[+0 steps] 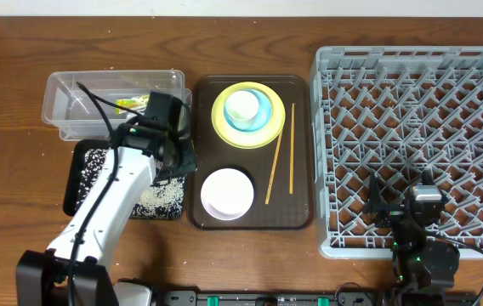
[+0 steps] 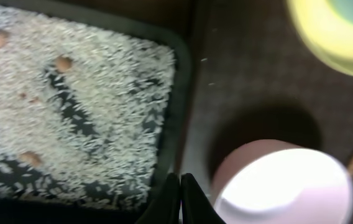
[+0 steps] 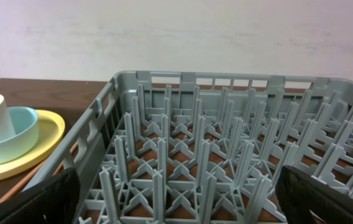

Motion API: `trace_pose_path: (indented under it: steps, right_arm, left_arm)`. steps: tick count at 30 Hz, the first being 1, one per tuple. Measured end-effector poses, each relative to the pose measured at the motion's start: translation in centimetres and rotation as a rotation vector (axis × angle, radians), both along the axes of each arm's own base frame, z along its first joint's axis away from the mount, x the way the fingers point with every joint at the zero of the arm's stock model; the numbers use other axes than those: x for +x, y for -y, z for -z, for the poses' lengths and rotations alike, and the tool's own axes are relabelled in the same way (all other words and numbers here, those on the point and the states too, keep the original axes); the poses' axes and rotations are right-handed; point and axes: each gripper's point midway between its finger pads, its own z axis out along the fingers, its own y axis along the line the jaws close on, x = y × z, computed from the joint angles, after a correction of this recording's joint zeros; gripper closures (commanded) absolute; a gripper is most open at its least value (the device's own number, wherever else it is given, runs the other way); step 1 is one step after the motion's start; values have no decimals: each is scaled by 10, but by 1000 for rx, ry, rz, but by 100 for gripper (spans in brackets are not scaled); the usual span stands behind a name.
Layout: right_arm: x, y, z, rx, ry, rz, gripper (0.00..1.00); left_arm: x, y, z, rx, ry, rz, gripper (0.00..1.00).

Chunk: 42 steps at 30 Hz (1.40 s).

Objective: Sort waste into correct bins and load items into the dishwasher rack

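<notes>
Grip: left claw (image 2: 180, 186) was pressed together, dark fingers meeting, nothing pinched.
Under it: rounded rim of the shallow black tray (image 2: 183, 81), floor strewn with loose white rice scraps (image 2: 83, 112) and a few tan bits (image 2: 63, 63).
Beside: white bowl (image 2: 288, 186), smooth and round, sat on the pebbled brown serving tray (image 2: 245, 74).
Arm pose: left arm (image 1: 114, 191), white links, reached diagonally from the near table edge, wrist tipped down.
Bin: clear tub (image 1: 71, 89), thin plastic, held a yellow-green wrapper (image 1: 129, 104).
Stack: cup (image 1: 241, 104) in light blue bowl (image 1: 261, 115) on yellow plate (image 1: 223, 126).
Sticks: two thin wooden chopsticks (image 1: 291, 144) lay just right of the plate.
Far side: right claw (image 3: 176, 180) was spread wide, low over the grey lattice rack (image 3: 238, 81), pegs upright.
</notes>
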Motion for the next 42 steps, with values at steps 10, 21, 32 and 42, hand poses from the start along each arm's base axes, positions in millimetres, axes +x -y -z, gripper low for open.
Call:
trace_pose_path:
  steps: [10,21,32,42]
  right_arm:
    - [0,0,0,0,0,0,1]
    - [0,0,0,0,0,0,1]
    - [0,0,0,0,0,0,1]
    - [0,0,0,0,0,0,1]
  left_arm:
    - [-17,-23,42,122,-39,-7,94]
    - [-16,-19,45,98,-28,-4,94]
    - [-13,-15,44,74,-19,0,94]
    - [-15,-15,52,73,-15,0,94]
